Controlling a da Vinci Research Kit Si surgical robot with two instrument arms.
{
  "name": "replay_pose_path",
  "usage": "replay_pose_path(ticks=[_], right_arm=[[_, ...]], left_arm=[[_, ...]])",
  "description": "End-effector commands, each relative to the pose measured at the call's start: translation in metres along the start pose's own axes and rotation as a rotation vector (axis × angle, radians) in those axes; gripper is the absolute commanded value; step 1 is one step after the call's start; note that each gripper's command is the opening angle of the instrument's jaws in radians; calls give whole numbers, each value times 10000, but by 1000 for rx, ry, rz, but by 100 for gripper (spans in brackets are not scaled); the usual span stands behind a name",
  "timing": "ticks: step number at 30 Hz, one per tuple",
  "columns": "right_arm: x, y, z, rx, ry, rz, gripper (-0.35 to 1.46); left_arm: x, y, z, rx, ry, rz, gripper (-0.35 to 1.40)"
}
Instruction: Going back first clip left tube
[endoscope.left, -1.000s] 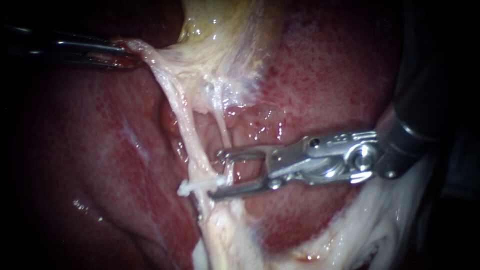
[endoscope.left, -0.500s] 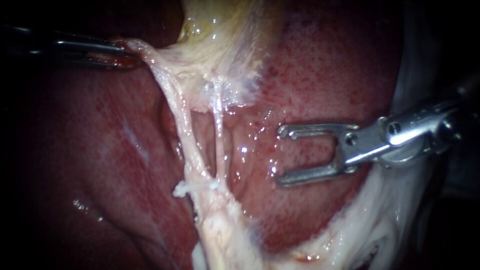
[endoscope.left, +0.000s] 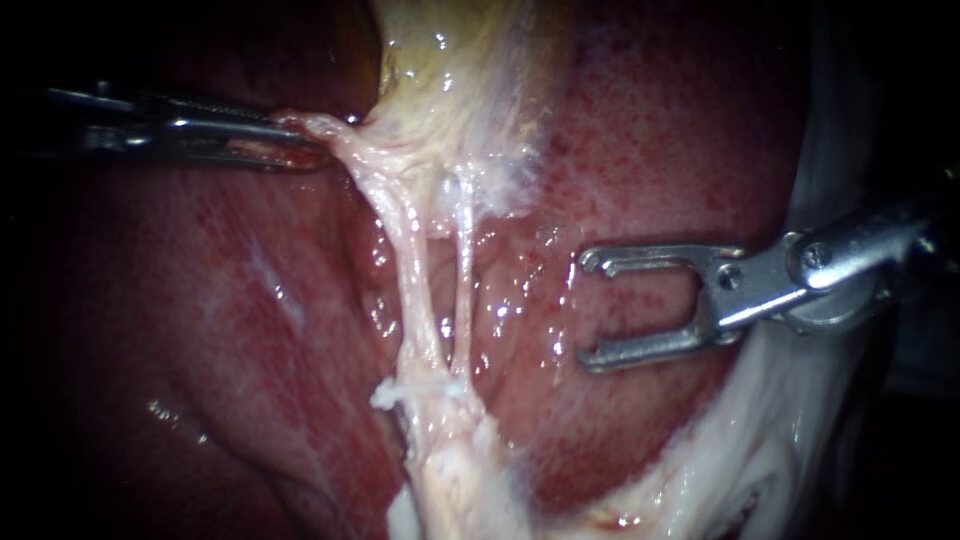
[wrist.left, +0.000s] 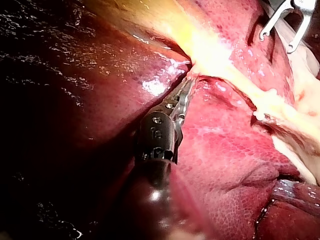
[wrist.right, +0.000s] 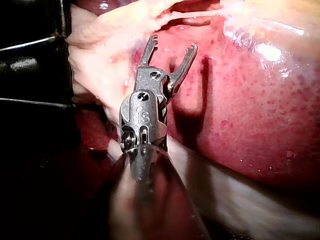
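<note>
Jaws on your right instrument (endoscope.left: 588, 308) are spread wide and hold nothing. Jaws on your left instrument (endoscope.left: 300, 145) are clenched on pale tissue (endoscope.left: 345, 140).

Left tube (endoscope.left: 410, 270) runs down from that gripped tissue, stretched taut. At its lower end there is a small white piece that looks like a clip (endoscope.left: 400, 390), lying crosswise. Can't tell for sure whether it's a clip or a tissue tag. Right tube (endoscope.left: 463, 280) is thinner and sits just beside the left one, with a narrow gap between them. The two meet at the white piece.

Your right instrument's open jaws hang over bare liver (endoscope.left: 650, 150) on the right-tube side, clear of both tubes and touching neither. In the right wrist view, those jaws (wrist.right: 171, 46) are forked open above red liver (wrist.right: 250, 110).

Gallbladder (endoscope.left: 440, 60) is yellowish, above the tubes. The gripped tissue fans out from its base.

In the left wrist view, your left instrument's jaws (wrist.left: 186, 89) are closed on the pale strand right where it leaves the gallbladder (wrist.left: 150, 20).
</note>
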Motion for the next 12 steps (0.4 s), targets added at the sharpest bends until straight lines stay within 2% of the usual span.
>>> replay_pose_path(ticks=[1, 12], right_arm=[[0, 0, -1, 0, 1, 0, 50], [0, -2, -3, 1, 1, 0, 50]], left_arm=[[-1, 0, 2, -2, 0, 2, -35], [-3, -1, 6, -3, -1, 4, -35]])
